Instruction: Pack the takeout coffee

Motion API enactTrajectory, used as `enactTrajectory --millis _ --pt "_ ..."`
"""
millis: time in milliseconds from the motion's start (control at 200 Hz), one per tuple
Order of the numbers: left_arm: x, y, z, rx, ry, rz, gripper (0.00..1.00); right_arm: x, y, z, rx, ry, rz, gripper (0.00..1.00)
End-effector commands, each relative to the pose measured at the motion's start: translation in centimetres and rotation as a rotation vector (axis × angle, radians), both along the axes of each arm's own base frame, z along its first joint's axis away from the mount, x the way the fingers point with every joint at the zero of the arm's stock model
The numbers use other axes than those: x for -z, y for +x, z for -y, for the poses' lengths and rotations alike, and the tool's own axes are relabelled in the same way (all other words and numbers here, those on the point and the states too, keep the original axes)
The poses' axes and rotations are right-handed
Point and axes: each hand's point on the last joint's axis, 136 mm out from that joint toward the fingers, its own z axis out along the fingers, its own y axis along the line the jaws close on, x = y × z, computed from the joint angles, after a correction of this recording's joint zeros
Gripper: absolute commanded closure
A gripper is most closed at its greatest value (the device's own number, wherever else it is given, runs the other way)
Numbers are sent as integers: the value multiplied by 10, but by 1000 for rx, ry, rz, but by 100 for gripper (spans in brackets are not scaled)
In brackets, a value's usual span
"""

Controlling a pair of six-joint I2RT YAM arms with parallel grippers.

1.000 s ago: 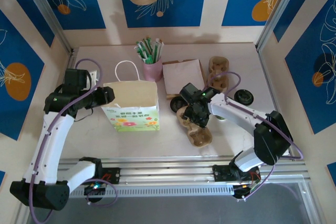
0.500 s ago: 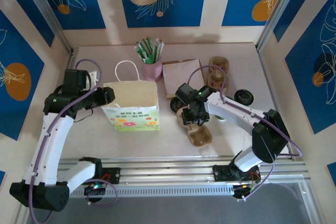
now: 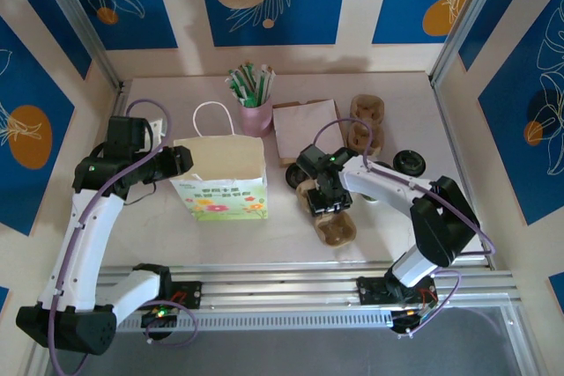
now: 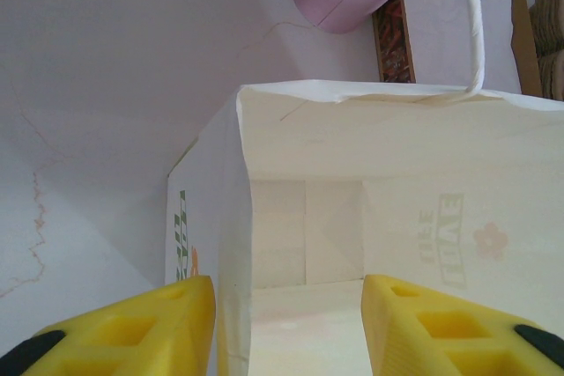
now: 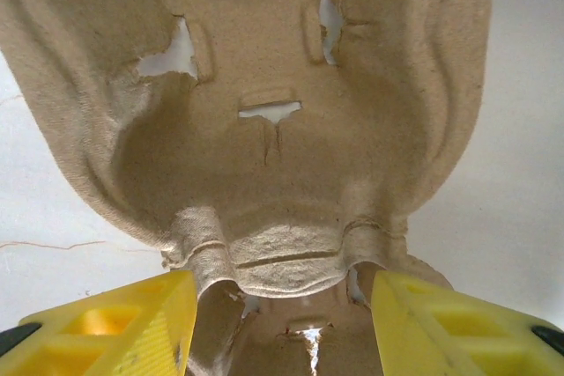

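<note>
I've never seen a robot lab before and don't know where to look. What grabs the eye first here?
The white paper bag with a flower print stands open left of centre, and the left gripper spreads its yellow fingers across the bag's side wall. To its right, the right gripper hangs open over a brown pulp cup carrier. Behind them, a pink cup bristles with green-and-white sticks.
</note>
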Motion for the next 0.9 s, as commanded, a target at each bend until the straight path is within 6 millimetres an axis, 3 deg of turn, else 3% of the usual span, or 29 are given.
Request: enactTrajectory --millis 0,500,895 --pt "-3 -5 3 28 -5 20 53 7 -7 -4 -32 9 -39 45" --pt "-6 -5 4 30 -8 25 53 27 -10 4 -38 -41 -78 49" --pt "-7 -5 3 27 -7 28 53 7 -4 4 -40 -20 -16 53"
